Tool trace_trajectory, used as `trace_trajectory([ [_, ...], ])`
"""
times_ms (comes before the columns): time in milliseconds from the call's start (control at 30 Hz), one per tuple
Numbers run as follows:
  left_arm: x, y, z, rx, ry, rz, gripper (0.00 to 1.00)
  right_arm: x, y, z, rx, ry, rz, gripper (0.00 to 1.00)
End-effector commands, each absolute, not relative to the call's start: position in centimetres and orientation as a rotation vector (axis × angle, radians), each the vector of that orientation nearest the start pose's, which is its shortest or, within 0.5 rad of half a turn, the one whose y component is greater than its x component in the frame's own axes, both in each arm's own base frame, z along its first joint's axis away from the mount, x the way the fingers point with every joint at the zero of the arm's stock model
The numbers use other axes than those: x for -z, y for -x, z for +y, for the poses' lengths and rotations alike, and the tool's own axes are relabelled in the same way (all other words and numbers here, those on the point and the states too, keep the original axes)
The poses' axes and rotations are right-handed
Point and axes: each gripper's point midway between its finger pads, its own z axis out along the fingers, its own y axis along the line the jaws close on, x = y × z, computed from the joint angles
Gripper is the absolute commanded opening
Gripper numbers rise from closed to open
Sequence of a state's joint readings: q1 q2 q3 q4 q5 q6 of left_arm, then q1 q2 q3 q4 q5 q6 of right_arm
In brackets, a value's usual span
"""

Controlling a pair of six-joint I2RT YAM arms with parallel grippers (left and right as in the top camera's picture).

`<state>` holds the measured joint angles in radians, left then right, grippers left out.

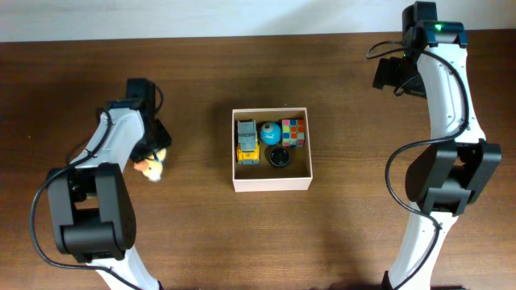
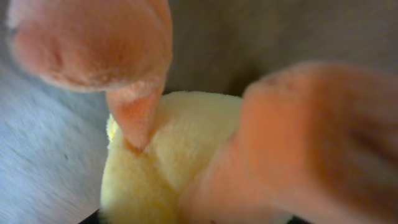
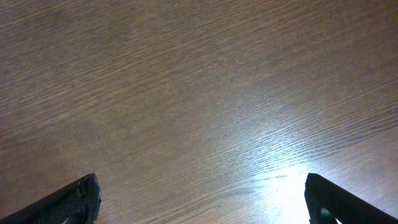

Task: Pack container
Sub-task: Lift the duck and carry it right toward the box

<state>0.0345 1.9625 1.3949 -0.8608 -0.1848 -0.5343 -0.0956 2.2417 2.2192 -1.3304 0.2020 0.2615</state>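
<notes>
The container [image 1: 272,184], a square shallow box with white walls and a tan inside, stands mid-table. In it lie a yellow-and-grey toy truck [image 1: 247,142], a blue ball [image 1: 270,132], a multicoloured cube [image 1: 293,132] and a black round piece [image 1: 279,157]. Well to its left, my left gripper [image 1: 152,153] is shut on a yellow-and-orange plush toy [image 1: 150,167] at table level. That plush toy [image 2: 155,162] fills the left wrist view and hides the fingers. My right gripper [image 1: 393,75] hangs open at the far right over bare wood, its jaws [image 3: 202,202] wide apart and empty.
The dark wooden table [image 1: 201,64] runs to a pale back edge at the top of the overhead view. Both arm bases stand at the near edge, the left base [image 1: 89,217] and the right base [image 1: 443,181]. The box's front half shows bare cardboard floor.
</notes>
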Motion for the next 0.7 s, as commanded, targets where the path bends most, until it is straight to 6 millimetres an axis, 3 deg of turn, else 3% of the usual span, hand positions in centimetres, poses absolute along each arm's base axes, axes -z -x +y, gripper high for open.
trace_trajectory([
  [0, -6.8, -42.1, 5.1, -0.218, 0.682, 2.783, 0.5, -14.7, -47.7, -8.1, 0.278, -0.554, 2.819, 0.99],
  [233, -12.0, -44.8, 4.9, -0.202, 0.534, 2.735, 0.49, -14.7, -47.7, -8.1, 0.278, -0.554, 2.819, 0.99],
  [533, -18.7, -47.9, -0.3, 0.133, 0.075, 2.666, 0.48, -14.7, -47.7, -8.1, 0.278, -0.554, 2.819, 0.99],
  [667, -21.8, -48.0, -2.2, 0.268, -0.003, 2.62, 0.48, -14.7, -47.7, -8.1, 0.278, -0.554, 2.819, 0.99],
])
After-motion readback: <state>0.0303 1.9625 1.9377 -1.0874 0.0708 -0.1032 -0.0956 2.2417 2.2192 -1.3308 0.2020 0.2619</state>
